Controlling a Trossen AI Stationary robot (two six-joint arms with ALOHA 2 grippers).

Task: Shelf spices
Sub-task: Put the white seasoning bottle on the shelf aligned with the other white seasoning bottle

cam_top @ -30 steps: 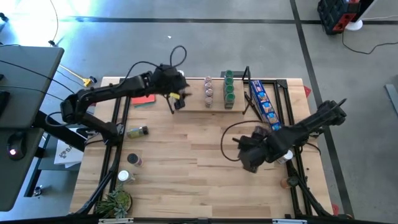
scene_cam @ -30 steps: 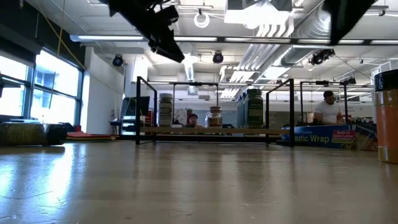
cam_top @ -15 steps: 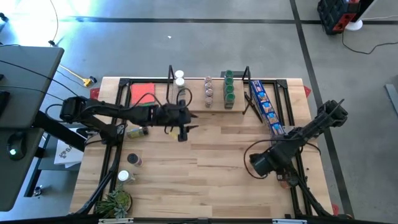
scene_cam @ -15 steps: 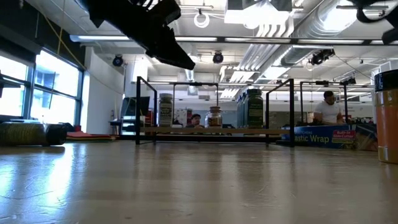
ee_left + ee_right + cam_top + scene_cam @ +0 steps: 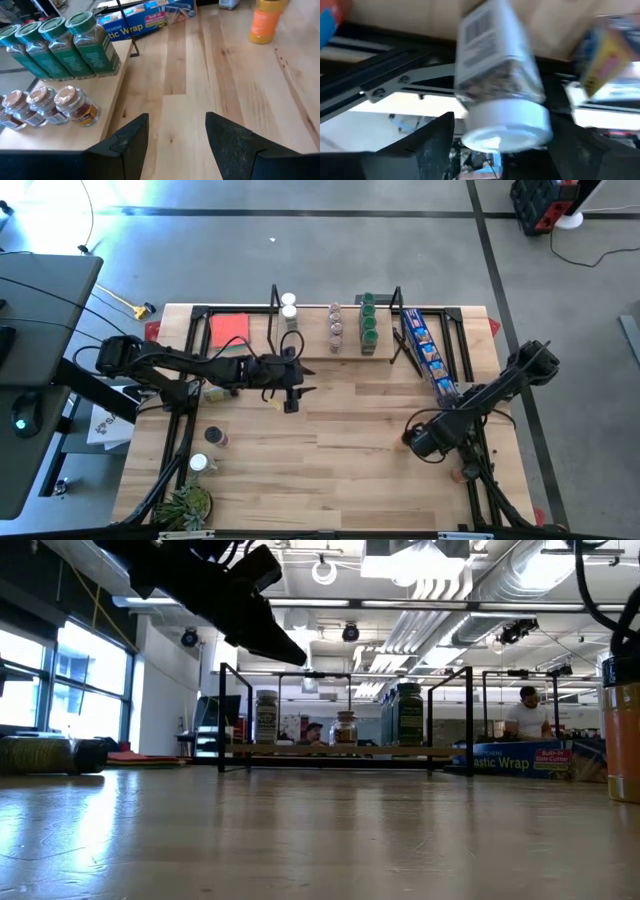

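The shelf (image 5: 335, 352) stands at the table's far side, with white-capped jars (image 5: 289, 306) at its left end, brown-capped jars (image 5: 336, 326) in the middle and green-capped jars (image 5: 368, 320) to the right. My left gripper (image 5: 289, 402) hangs open above the table just near of the shelf's left part. Its wrist view shows the green-capped jars (image 5: 65, 45) and brown-capped jars (image 5: 50, 106) ahead of the open fingers (image 5: 135, 132). My right gripper (image 5: 425, 442) is low at the table's right near side. A white-capped jar (image 5: 500, 95) shows between its spread fingers. My right gripper has one finger (image 5: 437, 137) on either side of the jar's white cap (image 5: 506, 125), the cap toward the wrist. The view is blurred, and I cannot tell whether the fingers touch the jar.
A long blue package (image 5: 428, 348) lies beside the shelf's right end and a red card (image 5: 228, 328) beside its left. Loose jars (image 5: 213, 437) lie near the table's left edge, with a plant (image 5: 188, 502) at the near left corner. Another jar (image 5: 463, 473) sits by the right rail.
My left gripper has drawn back from the shelf's left end toward the table's near edge, and white-capped jars now show where it was. My right gripper has moved toward the table's right and near edge.
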